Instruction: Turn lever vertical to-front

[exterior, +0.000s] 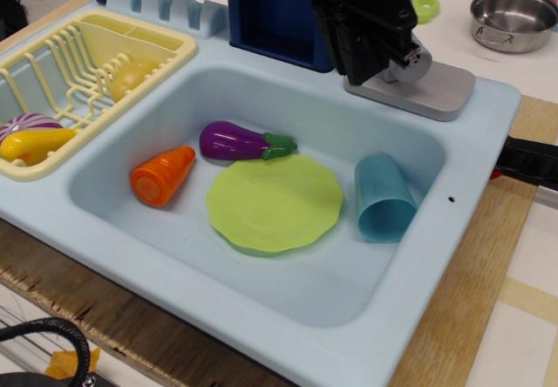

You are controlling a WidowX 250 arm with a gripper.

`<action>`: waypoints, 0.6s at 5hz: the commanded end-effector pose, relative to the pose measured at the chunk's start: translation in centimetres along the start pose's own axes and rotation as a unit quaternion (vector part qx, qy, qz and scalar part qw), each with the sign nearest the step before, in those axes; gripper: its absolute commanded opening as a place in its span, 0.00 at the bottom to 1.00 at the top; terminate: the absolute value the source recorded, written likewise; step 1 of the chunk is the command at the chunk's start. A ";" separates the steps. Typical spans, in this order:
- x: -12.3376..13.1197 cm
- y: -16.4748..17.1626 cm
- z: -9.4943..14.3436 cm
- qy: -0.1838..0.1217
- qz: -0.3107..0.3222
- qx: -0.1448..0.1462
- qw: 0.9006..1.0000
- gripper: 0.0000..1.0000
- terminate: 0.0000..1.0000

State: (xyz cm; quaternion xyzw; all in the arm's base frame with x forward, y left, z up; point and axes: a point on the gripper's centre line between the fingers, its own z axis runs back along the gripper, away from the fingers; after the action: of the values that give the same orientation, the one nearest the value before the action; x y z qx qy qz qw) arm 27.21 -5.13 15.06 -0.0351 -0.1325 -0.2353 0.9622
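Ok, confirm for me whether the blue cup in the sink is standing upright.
No, the blue cup lies on its side on the sink floor.

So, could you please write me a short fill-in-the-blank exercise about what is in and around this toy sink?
1. The purple eggplant lies in the sink basin just behind the green ____.
2. The blue cup in the basin lies on its ____.
3. The black gripper covers most of the grey lever, which sits on a flat ____ base plate.
4. The orange carrot lies to the ____ of the plate in the picture.

Missing words: plate; side; grey; left
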 end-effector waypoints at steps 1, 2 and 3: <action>-4.0 -0.8 -3.5 0.072 0.019 -0.046 0.996 0.00 0.00; -4.6 -0.7 -3.6 0.081 0.025 -0.054 0.995 0.00 0.00; -4.6 -0.7 -3.6 0.081 0.025 -0.054 0.995 1.00 0.00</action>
State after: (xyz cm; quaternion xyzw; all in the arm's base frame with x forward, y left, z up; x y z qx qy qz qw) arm 23.25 -4.35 9.52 -0.0731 -0.0203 -0.2228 0.9719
